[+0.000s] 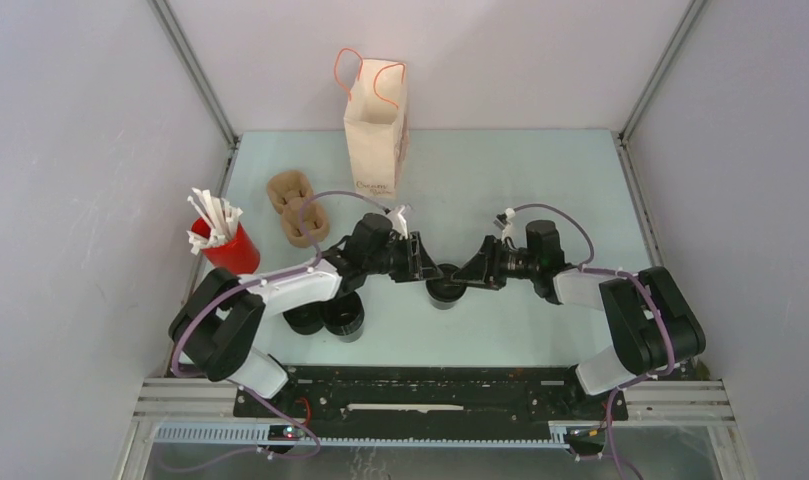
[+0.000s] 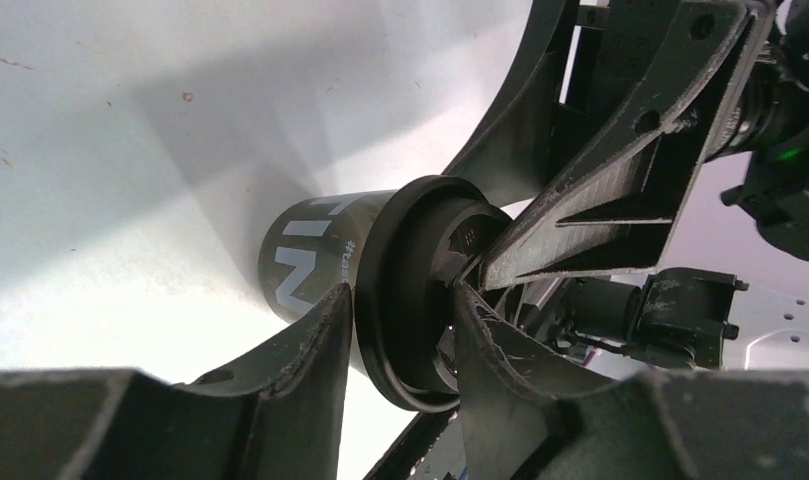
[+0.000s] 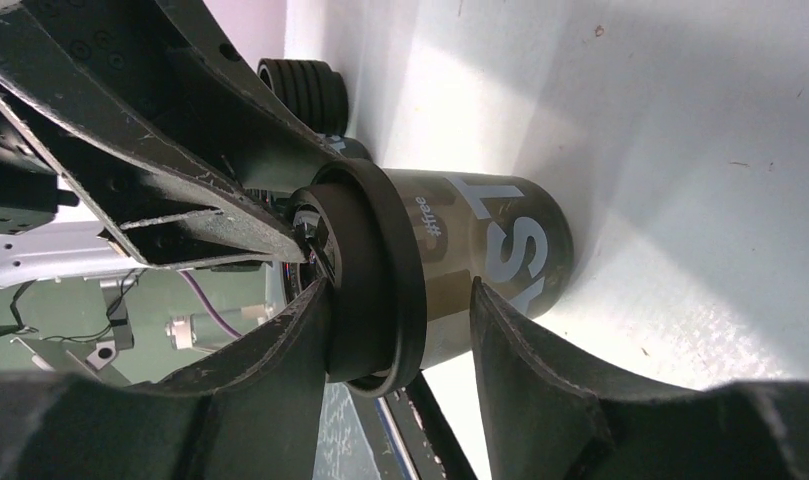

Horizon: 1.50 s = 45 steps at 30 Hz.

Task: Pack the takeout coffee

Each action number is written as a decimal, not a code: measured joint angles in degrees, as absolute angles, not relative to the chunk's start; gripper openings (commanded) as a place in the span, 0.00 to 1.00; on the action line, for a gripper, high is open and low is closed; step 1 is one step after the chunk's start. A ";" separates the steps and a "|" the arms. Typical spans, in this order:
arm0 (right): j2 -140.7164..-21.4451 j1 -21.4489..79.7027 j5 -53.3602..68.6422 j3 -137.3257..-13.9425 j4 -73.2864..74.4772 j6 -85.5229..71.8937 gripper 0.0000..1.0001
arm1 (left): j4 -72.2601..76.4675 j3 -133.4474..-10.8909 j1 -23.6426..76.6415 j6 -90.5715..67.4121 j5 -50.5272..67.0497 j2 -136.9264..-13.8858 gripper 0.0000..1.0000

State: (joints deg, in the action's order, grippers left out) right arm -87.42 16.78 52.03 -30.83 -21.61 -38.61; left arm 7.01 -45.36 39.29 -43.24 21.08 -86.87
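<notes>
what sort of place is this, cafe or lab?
Most likely a lab test cell, not a cafe: a pale table boxed in by plain white panels on metal framing, two arms bolted at its near edge, and staged props like a paper bag and pulp cup carrier.

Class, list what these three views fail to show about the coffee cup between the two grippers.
- Top view: the cup's lid rim partly covered by the left gripper and right gripper.
- Right wrist view: its white lettering cut off by a finger; unreadable.
- Top view: two other cups partly under the left arm.
</notes>
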 measured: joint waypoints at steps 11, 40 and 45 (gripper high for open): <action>-84.58 18.22 46.52 -29.95 -22.33 -38.59 0.69 | 18.63 -37.95 39.77 -45.19 18.90 -84.82 0.39; -82.08 20.34 42.89 -35.97 -4.93 -32.40 0.80 | 9.61 -37.69 39.75 -44.51 17.87 -80.01 0.86; -82.08 20.34 43.40 -35.97 -4.93 -32.40 0.80 | 8.91 -37.69 39.75 -44.53 19.16 -79.85 0.79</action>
State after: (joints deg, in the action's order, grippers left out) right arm -82.08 20.34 43.40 -35.97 -4.93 -32.40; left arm 8.91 -37.69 39.75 -44.53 19.16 -79.85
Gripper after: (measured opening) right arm 0.797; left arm 0.842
